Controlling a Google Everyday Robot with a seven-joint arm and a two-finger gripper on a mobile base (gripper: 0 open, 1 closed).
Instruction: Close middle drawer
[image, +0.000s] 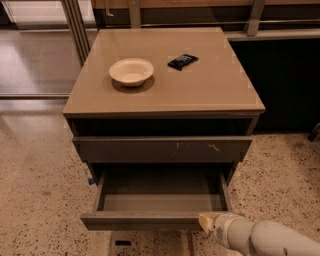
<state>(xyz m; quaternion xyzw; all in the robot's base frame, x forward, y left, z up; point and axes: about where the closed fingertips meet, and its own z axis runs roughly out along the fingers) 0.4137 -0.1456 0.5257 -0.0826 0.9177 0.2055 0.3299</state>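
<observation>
The middle drawer is a grey-brown shallow drawer, pulled out and empty, below the scratched upper drawer front. Its plain flat front faces the camera at the bottom of the view. My gripper, cream-tipped on a white arm, comes in from the lower right. Its tip is at the right end of the drawer's front edge and seems to touch it.
On the cabinet top stand a cream bowl and a small black packet. The speckled floor lies on both sides. A metal post stands at the back left, and a dark unit is on the right.
</observation>
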